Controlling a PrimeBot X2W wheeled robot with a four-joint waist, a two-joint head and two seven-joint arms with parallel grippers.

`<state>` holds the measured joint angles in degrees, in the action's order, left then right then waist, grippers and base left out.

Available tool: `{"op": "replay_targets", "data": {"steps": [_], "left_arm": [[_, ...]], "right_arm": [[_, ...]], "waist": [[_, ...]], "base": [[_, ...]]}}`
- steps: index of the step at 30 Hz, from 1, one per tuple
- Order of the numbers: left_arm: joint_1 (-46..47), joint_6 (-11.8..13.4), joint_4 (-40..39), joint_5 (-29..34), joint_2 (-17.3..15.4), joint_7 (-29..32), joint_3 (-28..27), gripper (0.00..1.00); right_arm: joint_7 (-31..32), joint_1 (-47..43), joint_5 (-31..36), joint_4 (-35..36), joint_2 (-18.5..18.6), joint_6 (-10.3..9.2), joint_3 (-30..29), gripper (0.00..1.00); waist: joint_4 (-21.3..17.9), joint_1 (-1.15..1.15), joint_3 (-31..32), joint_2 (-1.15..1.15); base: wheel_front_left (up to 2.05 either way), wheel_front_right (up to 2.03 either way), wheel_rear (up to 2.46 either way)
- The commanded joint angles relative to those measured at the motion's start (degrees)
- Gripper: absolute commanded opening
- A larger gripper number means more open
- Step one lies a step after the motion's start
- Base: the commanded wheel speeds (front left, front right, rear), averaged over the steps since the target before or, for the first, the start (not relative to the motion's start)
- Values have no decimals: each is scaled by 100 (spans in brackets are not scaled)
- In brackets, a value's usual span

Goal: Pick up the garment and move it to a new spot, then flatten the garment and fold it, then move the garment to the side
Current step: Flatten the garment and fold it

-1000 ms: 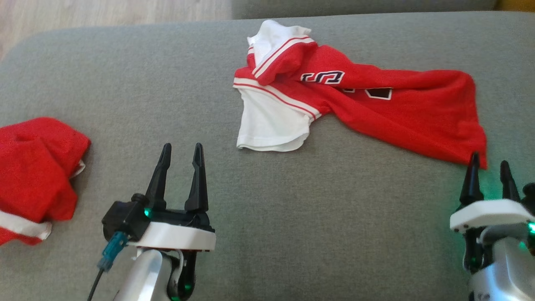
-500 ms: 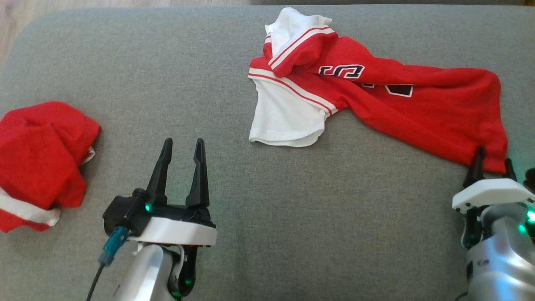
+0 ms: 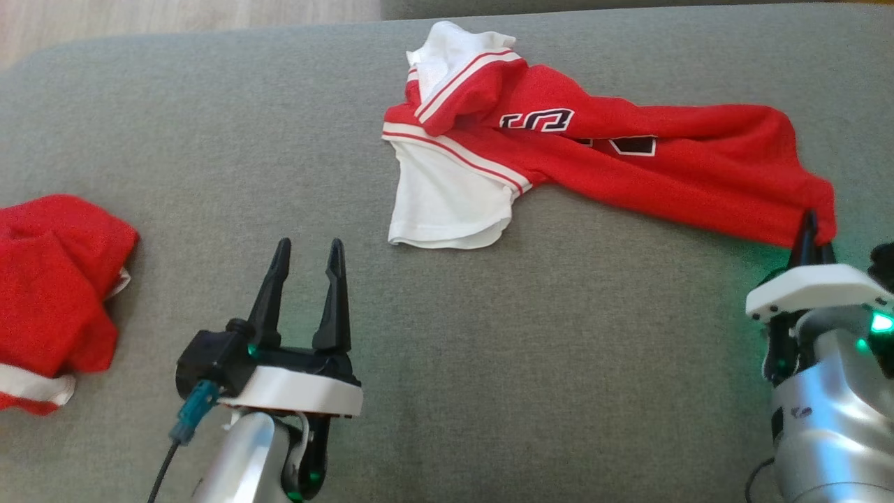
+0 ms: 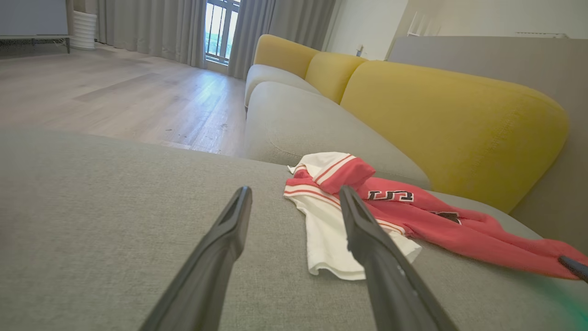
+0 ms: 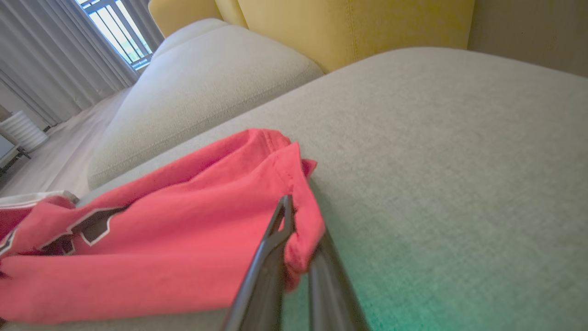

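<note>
Right gripper [image 3: 814, 234] at frame right, fingers pinched on the red corner of the jersey [image 3: 628, 164] strung across the upper cushion [image 3: 209, 140], left gripper [image 3: 307, 255] fingers apart, idle: best lift high and steady so the white end clears.

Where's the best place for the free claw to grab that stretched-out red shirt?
Probably the white hem of the shirt: it lies loose and nearest the open left gripper, which can come forward and to the right. The right gripper pinches the red corner opposite.
</note>
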<state>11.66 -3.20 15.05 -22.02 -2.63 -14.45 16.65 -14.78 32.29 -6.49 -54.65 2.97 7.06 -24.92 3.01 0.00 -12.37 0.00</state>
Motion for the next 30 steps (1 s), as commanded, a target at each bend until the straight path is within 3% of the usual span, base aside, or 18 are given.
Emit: {"op": "replay_targets", "data": {"steps": [1,9,15,30], "left_arm": [[224,-43,-104,64,-27,-55,-126,100],[703,-130,459,217,-52,163,170,100],[1296,-122,1170,305,-49,474,346,100],[1908,87,2398,284,-35,1043,603,100]], "right_arm": [[-21,99,-72,280,-9,43,190,0],[-21,122,-375,734,-9,43,521,0],[-21,75,-202,934,-9,43,492,0],[-21,26,-284,1052,-9,43,668,0]], "waist": [[-62,0,0,0],[-254,0,-103,0],[-375,0,-272,0],[-556,0,-405,0]], "base": [[0,0,0],[0,0,0],[0,0,0],[0,0,0]]}}
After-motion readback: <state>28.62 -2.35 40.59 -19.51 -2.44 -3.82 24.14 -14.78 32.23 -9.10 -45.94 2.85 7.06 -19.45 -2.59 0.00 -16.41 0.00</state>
